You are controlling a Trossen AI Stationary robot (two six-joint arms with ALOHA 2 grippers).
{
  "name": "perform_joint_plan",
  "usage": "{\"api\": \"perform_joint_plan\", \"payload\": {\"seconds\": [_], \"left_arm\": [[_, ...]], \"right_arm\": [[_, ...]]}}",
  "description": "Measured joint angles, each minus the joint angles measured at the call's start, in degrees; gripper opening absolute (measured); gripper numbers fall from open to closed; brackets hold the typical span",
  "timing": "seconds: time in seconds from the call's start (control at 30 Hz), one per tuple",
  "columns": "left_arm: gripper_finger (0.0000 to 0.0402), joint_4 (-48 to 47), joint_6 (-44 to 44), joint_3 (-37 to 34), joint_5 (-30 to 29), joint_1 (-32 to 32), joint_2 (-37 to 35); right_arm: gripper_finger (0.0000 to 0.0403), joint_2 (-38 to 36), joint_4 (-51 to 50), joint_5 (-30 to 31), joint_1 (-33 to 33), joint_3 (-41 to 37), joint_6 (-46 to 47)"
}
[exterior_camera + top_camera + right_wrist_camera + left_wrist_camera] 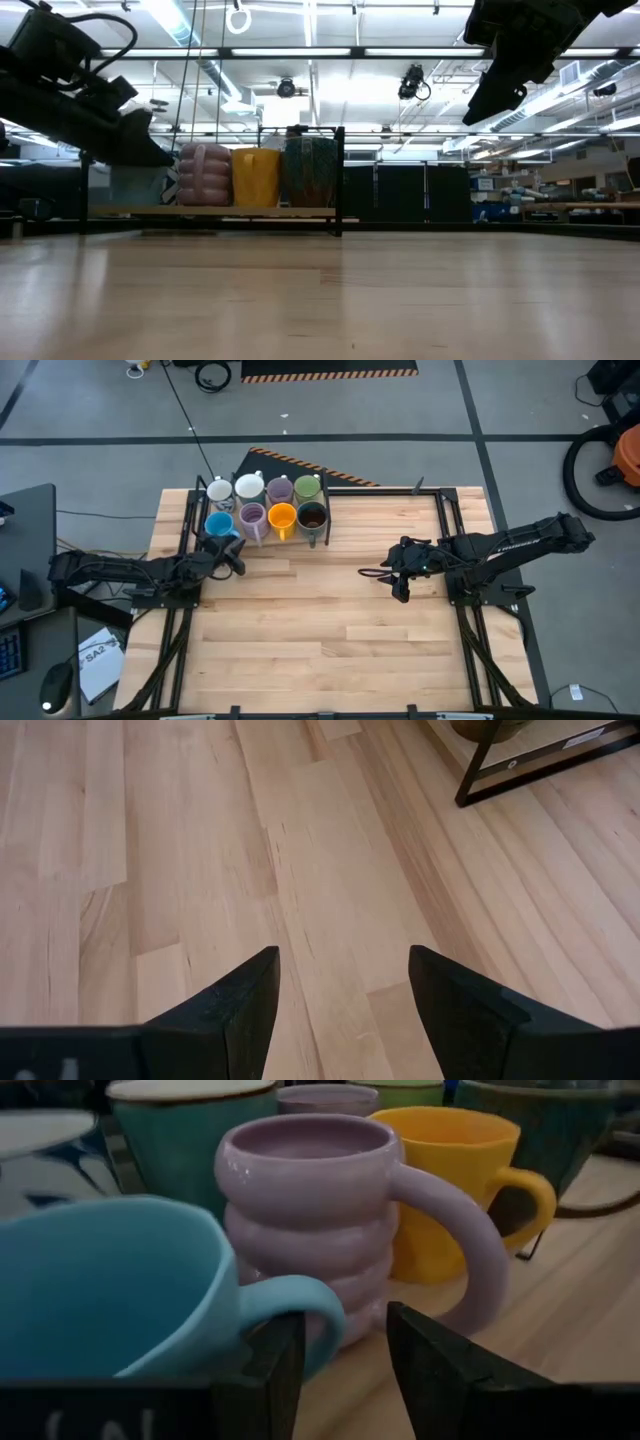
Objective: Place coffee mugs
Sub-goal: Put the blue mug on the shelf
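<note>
Wood table (330, 620); L fingers (275, 1370) spread by blue mug (110, 1290) handle; R fingers (245, 995) spread.

Eight coffee mugs (265, 503) upright, clustered in two rows.
Back: white, white, lilac, green; front: blue, lilac, orange, brown.

blue mug (110, 1290), lilac mug (320, 1230), orange mug (450, 1190)

At about eight o'clock off the wooden bench, a white paper sheet (98, 660) on the floor bears dark lettering reading roughly "SA2".
</note>
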Motion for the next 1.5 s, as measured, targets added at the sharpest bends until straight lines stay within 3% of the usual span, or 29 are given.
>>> {"api": "perform_joint_plan", "payload": {"seconds": [0.13,0.3,0.57,1.3,1.5], "left_arm": [[0.0147,0.1,5.2,0.0,-0.9,0.0,0.0],[0.0147,0.1,5.1,0.0,-0.9,0.0,0.0],[0.0189,-0.1,4.4,0.2,-0.1,0.0,0.0],[0.0183,-37.5,-14.0,20.3,8.8,0.0,0.0],[0.0182,-38.5,-17.4,24.3,14.3,-0.1,0.0]], "right_arm": [[0.0229,0.0,0.0,0.0,0.0,0.0,0.0],[0.0229,0.0,0.0,0.0,0.0,0.0,0.0],[0.0229,0.0,0.0,-0.1,0.5,0.0,0.5],[0.0229,0.0,-0.1,0.0,0.8,0.0,1.5],[0.0229,0.0,-0.1,0.0,0.8,0.0,1.7]]}}
